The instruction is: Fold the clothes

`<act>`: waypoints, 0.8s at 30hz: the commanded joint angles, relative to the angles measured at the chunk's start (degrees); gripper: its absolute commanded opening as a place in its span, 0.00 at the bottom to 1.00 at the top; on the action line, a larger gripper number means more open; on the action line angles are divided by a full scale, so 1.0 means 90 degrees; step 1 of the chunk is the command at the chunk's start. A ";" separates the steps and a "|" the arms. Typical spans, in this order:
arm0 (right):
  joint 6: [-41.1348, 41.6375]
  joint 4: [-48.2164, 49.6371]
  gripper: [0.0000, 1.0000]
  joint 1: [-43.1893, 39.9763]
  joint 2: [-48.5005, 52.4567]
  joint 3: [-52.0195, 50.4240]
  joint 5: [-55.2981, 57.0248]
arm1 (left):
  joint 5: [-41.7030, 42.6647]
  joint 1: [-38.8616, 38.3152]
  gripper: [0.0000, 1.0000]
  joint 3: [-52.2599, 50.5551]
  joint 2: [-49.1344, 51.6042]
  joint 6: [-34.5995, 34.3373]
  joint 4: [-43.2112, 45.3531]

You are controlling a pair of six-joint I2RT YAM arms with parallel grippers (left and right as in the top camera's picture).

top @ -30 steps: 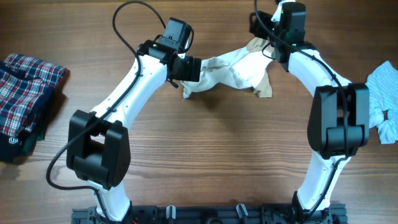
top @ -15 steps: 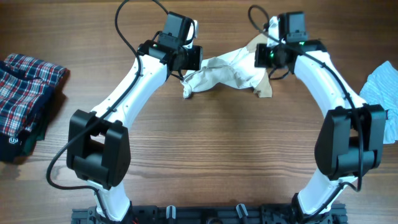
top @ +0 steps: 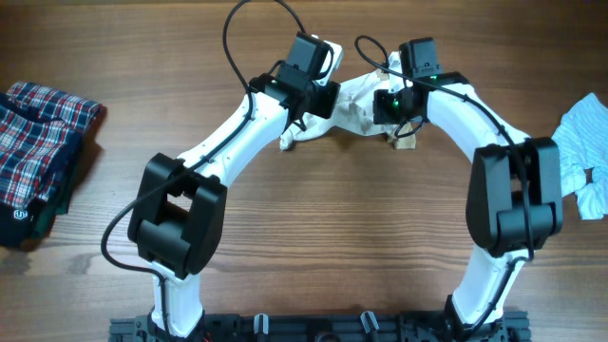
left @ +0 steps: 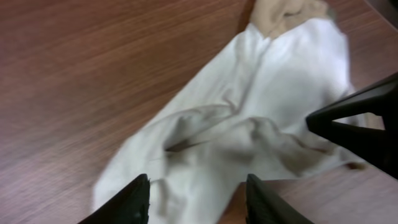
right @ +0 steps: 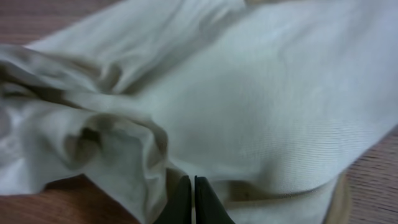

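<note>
Crumpled white cotton garment (top: 359, 112) is lying on the brown wooden table (top: 313, 228), mostly hiding beneath both arms. Left gripper (left: 198, 199) is hovering, fingers apart; right gripper (right: 191, 196) is pinching its edge, fingertips together.

No word, number or brand name can be read in any of the three views. The only mark is a small white emblem (top: 19, 216) on the dark fabric (top: 38, 211) under the near edge of the plaid clothes pile (top: 43, 128), at the left end of the desk (top: 313, 237). It is too small to make out as letters.
</note>
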 commanded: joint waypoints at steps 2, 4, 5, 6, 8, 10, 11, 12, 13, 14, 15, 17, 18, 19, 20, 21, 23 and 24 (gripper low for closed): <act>-0.0080 0.0078 0.04 0.0010 0.0216 -0.0053 0.0058 | -0.0636 -0.0002 0.55 0.0041 0.0255 0.0947 0.0073; -0.0061 0.0078 0.04 0.0010 0.0219 -0.0053 0.0058 | -0.0641 -0.0005 0.61 0.0041 0.0474 0.1180 0.0211; -0.0063 0.0073 0.04 0.0010 0.0219 -0.0056 0.0058 | -0.0656 -0.0005 0.64 0.0041 0.0636 0.1324 0.0284; -0.0058 0.0073 0.04 0.0010 0.0219 -0.0056 0.0058 | -0.0736 -0.0005 0.66 0.0041 0.0753 0.1399 0.0330; -0.0061 0.0073 0.04 0.0010 0.0219 -0.0058 0.0058 | -0.0928 0.0029 0.68 0.0041 0.0872 0.1455 0.0350; -0.0061 0.0070 0.04 0.0010 0.0219 -0.0058 0.0058 | -0.0947 0.0080 0.64 0.0041 0.0903 0.1457 0.0376; -0.0053 0.0068 0.05 0.0010 0.0219 -0.0058 0.0058 | -0.0947 0.0114 0.64 0.0041 0.0903 0.1455 0.0403; -0.0029 0.0068 0.04 0.0010 0.0219 -0.0058 0.0058 | -0.0947 0.0146 0.64 0.0041 0.0903 0.1455 0.0430; 0.0027 0.0068 0.04 0.0010 0.0219 -0.0063 0.0058 | -0.0947 0.0177 0.63 0.0041 0.0903 0.1455 0.0454; 0.0051 0.0066 0.04 0.0010 0.0219 -0.0070 0.0058 | -0.0947 0.0211 0.60 0.0041 0.0906 0.1455 0.0488; 0.0051 0.0066 0.04 0.0010 0.0219 -0.0075 0.0061 | -0.0947 0.0240 0.59 0.0041 0.0916 0.1455 0.0527; 0.0051 0.0066 0.04 0.0010 0.0219 -0.0080 0.0061 | -0.0945 0.0289 0.63 0.0041 0.0974 0.1455 0.0600; 0.0053 0.0068 0.04 0.0010 0.0219 -0.0080 0.0061 | -0.0942 0.0289 0.64 0.0041 0.0991 0.1457 0.0614; 0.0051 0.0070 0.04 0.0010 0.0219 -0.0080 0.0061 | -0.0913 0.0289 0.66 0.0041 0.1003 0.1460 0.0619; 0.0051 0.0073 0.04 0.0010 0.0219 -0.0080 0.0061 | -0.0891 0.0282 0.66 0.0041 0.1005 0.1457 0.0668; 0.0051 0.0078 0.04 0.0010 0.0219 -0.0080 0.0061 | -0.0843 0.0282 0.64 0.0041 0.1005 0.1452 0.0743; 0.0051 0.0078 0.04 0.0010 0.0219 -0.0083 0.0061 | -0.0760 0.0284 0.58 0.0041 0.1005 0.1452 0.0835; 0.0053 0.0078 0.05 0.0010 0.0219 -0.0083 0.0061 | -0.0702 0.0284 0.52 0.0041 0.1005 0.1452 0.0831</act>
